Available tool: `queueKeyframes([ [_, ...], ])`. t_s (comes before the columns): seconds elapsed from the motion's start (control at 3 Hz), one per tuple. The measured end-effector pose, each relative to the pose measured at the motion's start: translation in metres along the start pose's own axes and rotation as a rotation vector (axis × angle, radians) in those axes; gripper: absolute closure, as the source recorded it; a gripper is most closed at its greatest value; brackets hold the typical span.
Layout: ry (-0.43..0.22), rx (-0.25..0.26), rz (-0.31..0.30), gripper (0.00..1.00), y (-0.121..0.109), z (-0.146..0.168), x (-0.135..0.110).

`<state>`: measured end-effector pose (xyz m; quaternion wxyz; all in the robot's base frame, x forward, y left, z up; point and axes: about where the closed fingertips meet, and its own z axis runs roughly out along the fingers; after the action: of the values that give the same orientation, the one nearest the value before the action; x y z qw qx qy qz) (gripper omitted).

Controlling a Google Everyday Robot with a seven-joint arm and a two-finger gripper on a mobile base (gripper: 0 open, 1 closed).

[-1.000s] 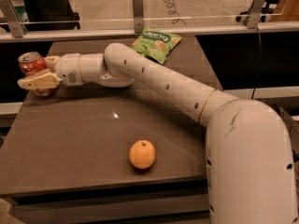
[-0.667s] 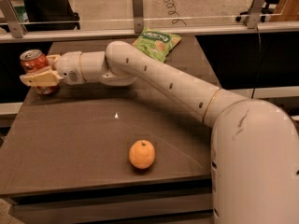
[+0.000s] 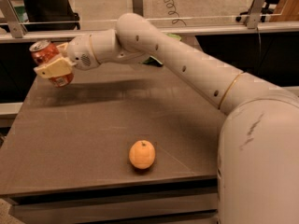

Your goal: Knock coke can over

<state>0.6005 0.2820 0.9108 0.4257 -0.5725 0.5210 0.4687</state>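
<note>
The coke can [image 3: 43,53] is red with a silver top and shows at the far left of the camera view. It is tilted, top leaning to the upper left, and seems to be held just above the back-left corner of the table [image 3: 93,125]. My gripper [image 3: 52,67] is shut on the can. One tan finger [image 3: 55,69] lies across its front; the other finger is hidden behind it. The white arm reaches in from the right across the back of the table.
A round orange fruit [image 3: 142,154] lies near the table's front edge, at the middle. A green snack bag [image 3: 174,35] is mostly hidden behind the arm at the back. A glass rail runs behind the table. The can is at the table's left edge.
The can stood upright between the fingers at the table's back-left corner. It is now tilted and lifted a little with the gripper. The orange has not moved.
</note>
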Motion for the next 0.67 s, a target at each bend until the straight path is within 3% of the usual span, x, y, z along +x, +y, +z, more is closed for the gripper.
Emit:
queueKeyframes([
  [0.67,0.276,-0.087,0.020,1.00,0.017,-0.062,0.003],
])
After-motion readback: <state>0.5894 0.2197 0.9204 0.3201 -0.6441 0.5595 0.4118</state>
